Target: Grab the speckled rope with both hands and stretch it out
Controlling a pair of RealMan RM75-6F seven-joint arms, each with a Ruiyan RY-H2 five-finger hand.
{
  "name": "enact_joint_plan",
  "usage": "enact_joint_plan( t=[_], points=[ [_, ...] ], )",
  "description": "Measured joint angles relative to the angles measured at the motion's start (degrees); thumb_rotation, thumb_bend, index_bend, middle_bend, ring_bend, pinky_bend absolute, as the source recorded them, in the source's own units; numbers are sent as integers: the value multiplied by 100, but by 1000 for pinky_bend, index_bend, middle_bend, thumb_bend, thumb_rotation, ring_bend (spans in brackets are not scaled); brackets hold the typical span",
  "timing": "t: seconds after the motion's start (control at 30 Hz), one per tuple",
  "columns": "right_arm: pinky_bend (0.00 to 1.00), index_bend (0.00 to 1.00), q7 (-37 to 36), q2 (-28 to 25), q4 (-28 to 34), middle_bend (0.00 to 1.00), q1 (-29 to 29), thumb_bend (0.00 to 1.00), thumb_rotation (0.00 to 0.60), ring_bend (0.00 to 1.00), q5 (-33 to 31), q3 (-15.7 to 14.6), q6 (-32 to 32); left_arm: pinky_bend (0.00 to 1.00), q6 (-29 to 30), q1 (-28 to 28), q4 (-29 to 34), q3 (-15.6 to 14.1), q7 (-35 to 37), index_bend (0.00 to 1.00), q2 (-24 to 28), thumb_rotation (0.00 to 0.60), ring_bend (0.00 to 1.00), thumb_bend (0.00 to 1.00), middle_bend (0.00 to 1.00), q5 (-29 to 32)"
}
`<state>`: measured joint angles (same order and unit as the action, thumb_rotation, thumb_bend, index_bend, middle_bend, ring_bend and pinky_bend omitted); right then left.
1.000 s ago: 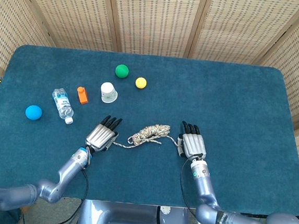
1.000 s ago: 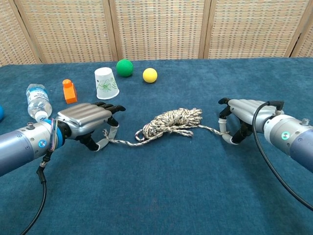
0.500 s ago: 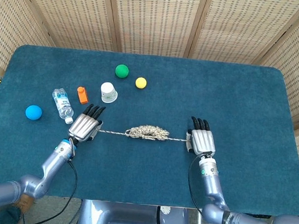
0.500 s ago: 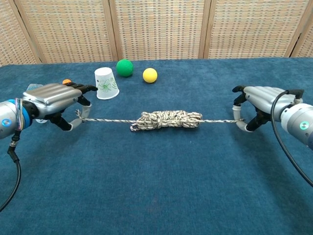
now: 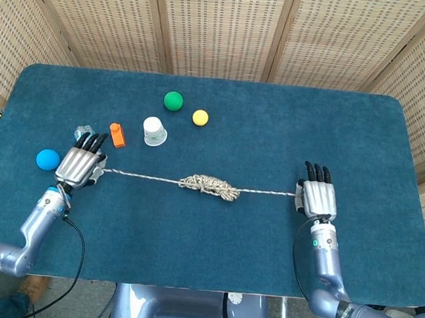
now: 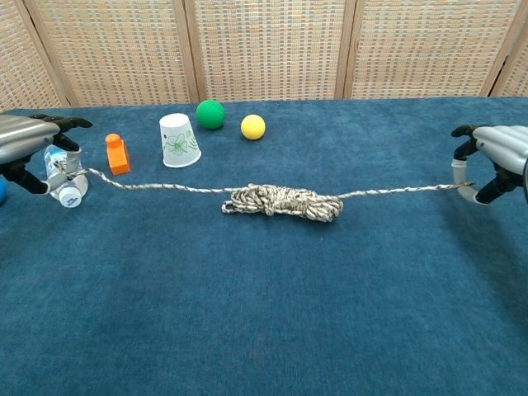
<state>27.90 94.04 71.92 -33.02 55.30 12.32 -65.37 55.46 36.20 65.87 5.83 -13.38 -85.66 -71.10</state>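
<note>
- The speckled white-and-brown rope [image 5: 209, 183] lies across the middle of the dark blue felt-covered table [image 5: 212, 248], each end held by a hand and a coiled bundle left at the centre
- The left hand [image 5: 79, 166] pinches its rope end near the table's left side, just over the clear plastic water bottle [image 6: 63, 180]; the remaining fingers point forward, side by side
- The right hand [image 5: 318, 199] pinches the other end between thumb and finger, well out to the right, the rest of the fingers extended
- My judgement: the stretch is only partly done, since the bundle has not fully paid out
- To do it well, draw both hands apart evenly and level, so the coils unwind rather than drag sideways
- Keep each pinch firm; a thin cord could slip as tension rises
- Watch the left side: the bottle, the small orange block [image 5: 116, 134] and the blue ball [image 5: 47, 159] sit close and could be knocked
</note>
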Motion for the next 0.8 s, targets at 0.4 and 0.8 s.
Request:
enact_joint_plan(
  t=[0.4, 0.8],
  points=[
    [0, 719, -10, -416, 210, 53, 288, 444, 600, 0, 62, -52, -162, 0, 11, -181, -524, -31, 777, 696, 142, 600, 0, 551, 0, -182],
    [0, 0, -196, -508, 569, 0, 379, 0, 600, 0, 42, 47, -193, 0, 218, -270, -410, -7, 984, 0, 169, 600, 0, 0, 0, -331]
  ],
)
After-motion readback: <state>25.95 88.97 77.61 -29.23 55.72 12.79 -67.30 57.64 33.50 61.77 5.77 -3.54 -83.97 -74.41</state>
